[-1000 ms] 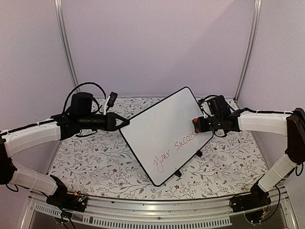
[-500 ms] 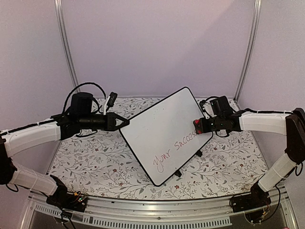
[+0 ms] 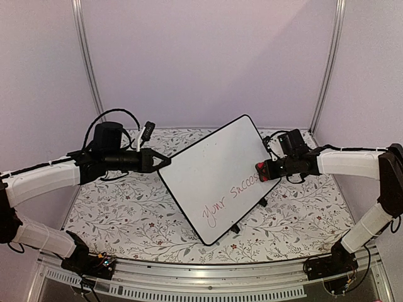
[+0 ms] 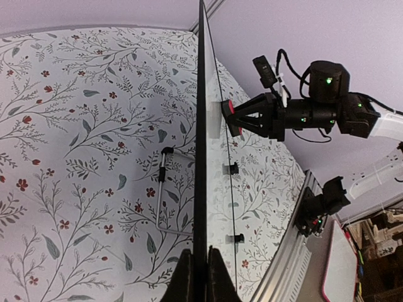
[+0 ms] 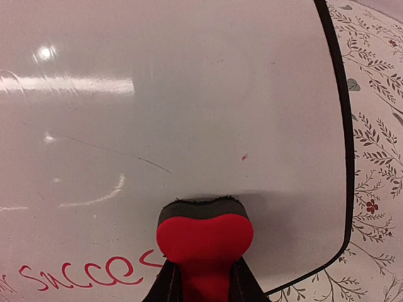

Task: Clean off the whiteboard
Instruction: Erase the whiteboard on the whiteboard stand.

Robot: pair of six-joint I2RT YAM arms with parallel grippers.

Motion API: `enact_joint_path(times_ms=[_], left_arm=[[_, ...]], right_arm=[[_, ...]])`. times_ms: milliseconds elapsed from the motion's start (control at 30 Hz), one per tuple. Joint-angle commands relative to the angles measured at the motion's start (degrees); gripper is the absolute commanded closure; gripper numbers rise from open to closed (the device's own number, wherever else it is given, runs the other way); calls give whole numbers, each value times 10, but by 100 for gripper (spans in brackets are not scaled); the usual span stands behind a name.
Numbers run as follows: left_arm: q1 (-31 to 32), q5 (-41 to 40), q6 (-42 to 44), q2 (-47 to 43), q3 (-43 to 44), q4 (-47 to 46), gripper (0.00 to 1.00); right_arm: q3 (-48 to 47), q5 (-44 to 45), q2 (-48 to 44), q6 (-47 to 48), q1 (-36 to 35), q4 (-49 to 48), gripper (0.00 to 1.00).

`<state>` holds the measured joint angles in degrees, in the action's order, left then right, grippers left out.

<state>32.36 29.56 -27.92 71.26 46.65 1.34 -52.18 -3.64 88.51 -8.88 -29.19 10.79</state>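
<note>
The whiteboard stands tilted above the table, glossy white with a thin black rim, and red handwriting runs along its lower right part. My left gripper is shut on the board's left edge; in the left wrist view the board appears edge-on between the fingertips of that gripper. My right gripper is shut on a red eraser, whose dark felt face presses against the board just right of the writing, near the right rim.
A floral cloth covers the table. Two small black feet stick out of the board's lower edge, and a wire stand hangs behind it. A metal rail runs along the near edge. Upright frame posts stand at the back corners.
My right gripper has slid the eraser a little down and to the right along the board. The left gripper and the board have stayed put.
</note>
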Motion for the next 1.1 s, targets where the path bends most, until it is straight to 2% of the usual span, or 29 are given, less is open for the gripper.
enact_joint_path(times_ms=[0, 267, 433, 633, 800, 1067], left_arm=[[10, 22, 58, 0, -3, 15, 100], [10, 23, 58, 2, -2, 15, 100], [10, 20, 59, -1, -2, 16, 100], [10, 21, 59, -3, -2, 16, 100], [7, -1, 53, -5, -2, 20, 100], [3, -74, 36, -28, -19, -1, 100]], right_arm=[[19, -26, 17, 4, -10, 75, 81], [-46, -20, 25, 0, -15, 68, 80], [-104, 33, 44, -6, -24, 88, 79], [-114, 60, 18, -16, -28, 77, 78], [-131, 116, -7, 8, -113, 101, 78], [-147, 94, -13, 7, -223, 140, 79]])
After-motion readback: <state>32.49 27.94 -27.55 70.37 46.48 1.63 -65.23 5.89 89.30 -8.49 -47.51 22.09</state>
